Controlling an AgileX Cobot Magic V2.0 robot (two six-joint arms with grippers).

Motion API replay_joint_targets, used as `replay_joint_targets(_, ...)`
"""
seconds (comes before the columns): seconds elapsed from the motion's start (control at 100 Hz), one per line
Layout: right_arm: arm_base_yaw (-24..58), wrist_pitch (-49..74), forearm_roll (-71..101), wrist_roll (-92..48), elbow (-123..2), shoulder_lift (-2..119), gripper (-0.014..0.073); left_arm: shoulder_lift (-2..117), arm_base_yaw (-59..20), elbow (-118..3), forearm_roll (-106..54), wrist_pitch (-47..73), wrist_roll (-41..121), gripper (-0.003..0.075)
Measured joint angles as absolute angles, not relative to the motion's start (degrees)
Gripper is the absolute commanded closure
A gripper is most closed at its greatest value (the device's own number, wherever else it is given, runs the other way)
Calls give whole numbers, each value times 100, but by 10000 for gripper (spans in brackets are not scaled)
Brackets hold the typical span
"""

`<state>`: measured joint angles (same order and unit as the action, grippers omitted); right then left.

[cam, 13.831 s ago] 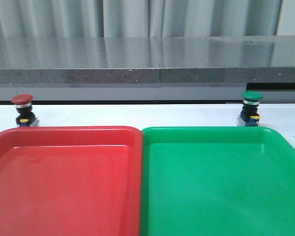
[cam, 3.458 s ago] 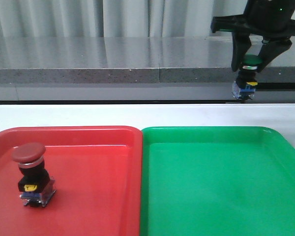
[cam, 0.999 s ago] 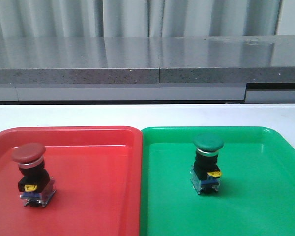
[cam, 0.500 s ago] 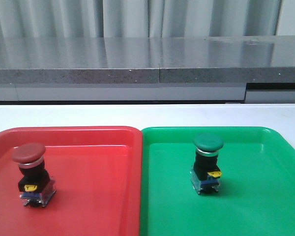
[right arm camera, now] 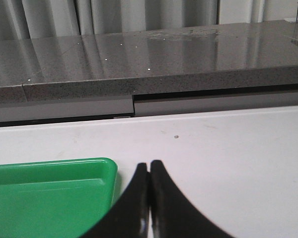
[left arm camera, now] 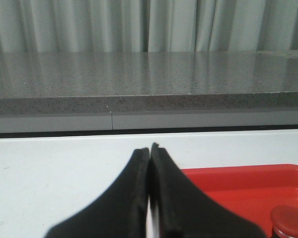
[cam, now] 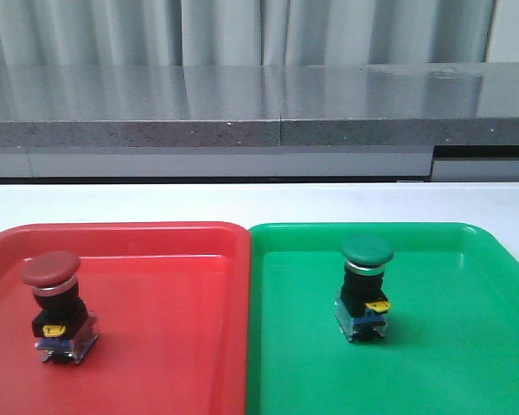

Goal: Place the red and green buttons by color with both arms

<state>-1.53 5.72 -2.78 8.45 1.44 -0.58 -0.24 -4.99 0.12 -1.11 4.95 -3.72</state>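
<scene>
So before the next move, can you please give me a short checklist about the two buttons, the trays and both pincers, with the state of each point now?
1. Red button stands inside the red tray: ok.
2. Green button stands inside the green tray: ok.
3. Both buttons upright, caps on top: ok.
4. Left pincer shut and holding nothing, above the white table beside the red tray: ok.
5. Right pincer shut and holding nothing, beside the green tray's corner: ok.
6. No arm over the trays in the front view: ok.
</scene>
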Motion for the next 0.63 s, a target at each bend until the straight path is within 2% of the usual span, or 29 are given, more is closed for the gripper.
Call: replay_joint_targets(0.63, -153, 464, -320, 845, 153, -58, 657, -24, -499, 12, -111, 495, -372, 741)
